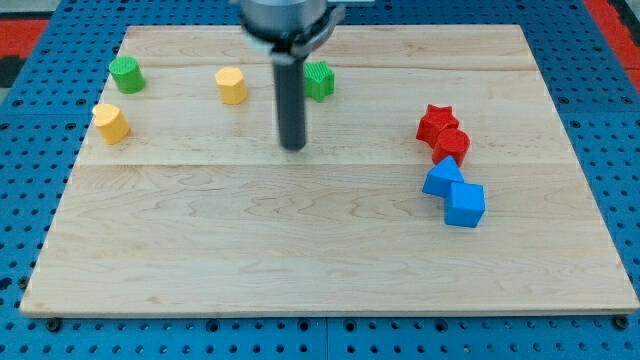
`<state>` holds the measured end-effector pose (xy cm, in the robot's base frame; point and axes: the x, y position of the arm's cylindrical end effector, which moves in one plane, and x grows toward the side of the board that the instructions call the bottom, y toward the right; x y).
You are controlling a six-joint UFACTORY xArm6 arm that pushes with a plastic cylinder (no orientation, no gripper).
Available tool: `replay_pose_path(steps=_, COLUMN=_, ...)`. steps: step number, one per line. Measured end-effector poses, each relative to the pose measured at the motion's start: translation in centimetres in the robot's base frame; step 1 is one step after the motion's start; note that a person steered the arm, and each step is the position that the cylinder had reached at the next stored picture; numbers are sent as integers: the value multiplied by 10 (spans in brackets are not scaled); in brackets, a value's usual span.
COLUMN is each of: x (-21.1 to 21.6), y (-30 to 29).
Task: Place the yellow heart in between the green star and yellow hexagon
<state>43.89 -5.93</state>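
A yellow block, apparently the heart (110, 122), lies near the board's left edge. A yellow hexagon (231, 84) sits near the view's top, left of centre. A green block, probably the star (320, 79), sits to its right, partly hidden behind my rod. My tip (293, 148) is moving just over the board below and between the hexagon and that green block, touching neither. It is far to the right of the yellow heart.
Another green block (126, 74), rounded, sits at the top left above the heart. On the right lie a red star (436, 121), a red round block (452, 145), and two blue blocks (443, 178) (465, 205) in a close cluster. The wooden board (320, 260) lies on a blue pegboard.
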Motion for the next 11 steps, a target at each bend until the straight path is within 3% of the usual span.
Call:
replay_pose_path(steps=1, x=-23, y=-86)
replay_pose_path(steps=4, x=-105, y=-61)
replay_pose_path(steps=5, x=-107, y=-50)
replay_pose_path(steps=6, x=-18, y=-72)
replay_pose_path(steps=7, x=48, y=-176)
replay_pose_path(steps=8, x=40, y=-245)
replay_pose_path(steps=11, x=-43, y=-224)
